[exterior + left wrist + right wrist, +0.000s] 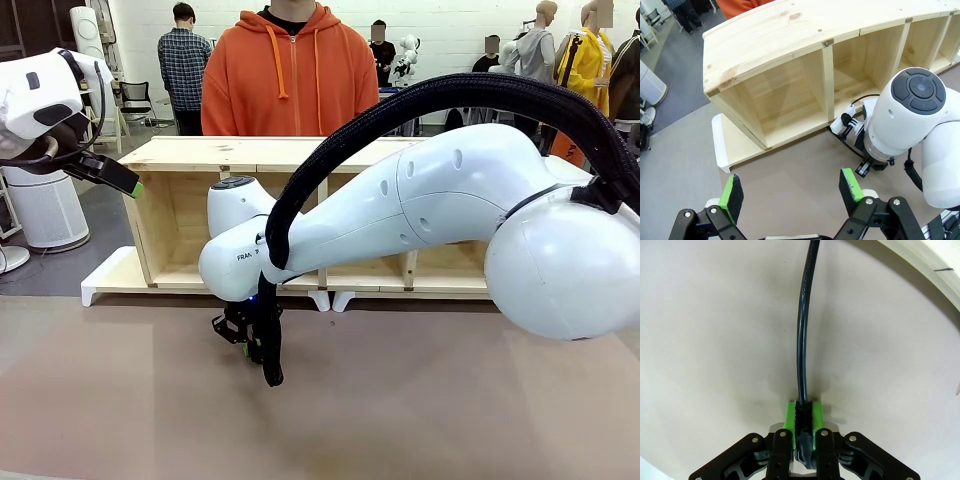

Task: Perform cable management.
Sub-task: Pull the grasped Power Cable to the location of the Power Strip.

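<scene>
**Step in hand: cable pickup, grasp made.**

My right gripper (pixel 802 412) is low over the worktop (pixel 420 410), closed on the black cable (pixel 803 330). The cable is pinched between the two green pads. From there it runs straight ahead of the fingertips along the worktop and curves slightly toward the wooden shelf (pixel 790 30), whose pale edge lies ahead and to one side. The right wrist view does not show me the cable's far end.

My left gripper (pixel 790 187) hangs raised above the worktop, jaws wide apart with nothing between them. The shelf's open compartments lie ahead of and below it. The right arm's wrist sits ahead and off to one side, just in front of the shelf.

**Next move, as I judge it.**

1. Draw the held cable clear of the worktop and route it toward the shelf.
2. Move slowly. The cord is limp and will trail, so slack may snag on the shelf base.
3. Use the free left gripper for a second hold farther along if the run sags.

A person (pixel 290 80) stands beyond the shelf, so plan paths short of that side.
</scene>
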